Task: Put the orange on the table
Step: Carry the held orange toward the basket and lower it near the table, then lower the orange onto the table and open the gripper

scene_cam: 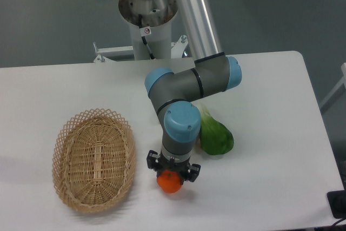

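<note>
The orange [171,183] is a small round bright-orange fruit near the front middle of the white table [270,106]. My gripper [173,172] points straight down over it, with its black fingers on either side of the fruit and spread open. The orange sits at or just above the tabletop; I cannot tell whether it touches the surface. The arm's wrist hides the top of the fruit.
An oval woven wicker basket [93,158] stands empty to the left of the gripper. A green leafy vegetable [215,135] lies just right of the arm. The table's front edge is close below the orange. The robot base stands at the back.
</note>
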Tool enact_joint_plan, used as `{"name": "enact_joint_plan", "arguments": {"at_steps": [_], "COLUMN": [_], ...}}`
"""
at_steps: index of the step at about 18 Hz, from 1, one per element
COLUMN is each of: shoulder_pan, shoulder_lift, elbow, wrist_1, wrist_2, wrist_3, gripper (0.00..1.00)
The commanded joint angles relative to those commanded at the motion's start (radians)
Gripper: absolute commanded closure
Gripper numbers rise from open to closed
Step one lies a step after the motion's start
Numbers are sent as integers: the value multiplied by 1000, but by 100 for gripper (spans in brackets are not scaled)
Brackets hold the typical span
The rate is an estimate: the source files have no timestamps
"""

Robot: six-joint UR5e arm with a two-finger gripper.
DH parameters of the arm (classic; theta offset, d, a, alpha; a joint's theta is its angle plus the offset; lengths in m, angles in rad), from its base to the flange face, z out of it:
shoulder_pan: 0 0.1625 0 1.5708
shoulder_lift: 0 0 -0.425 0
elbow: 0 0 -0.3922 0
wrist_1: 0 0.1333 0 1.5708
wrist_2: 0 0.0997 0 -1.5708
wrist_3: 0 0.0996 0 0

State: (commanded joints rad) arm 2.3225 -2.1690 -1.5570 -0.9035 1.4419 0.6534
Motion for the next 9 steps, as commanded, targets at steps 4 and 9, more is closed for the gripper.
{"name": "enact_joint_plan", "arguments": {"at_steps": [4, 9], "shoulder_pan": [0, 0], "shoulder_lift": [-3, -5], "elbow": [0, 0], "wrist_1": [0, 5], "wrist_2": [0, 2], "wrist_3": [3, 2], "gripper": [28, 8]}}
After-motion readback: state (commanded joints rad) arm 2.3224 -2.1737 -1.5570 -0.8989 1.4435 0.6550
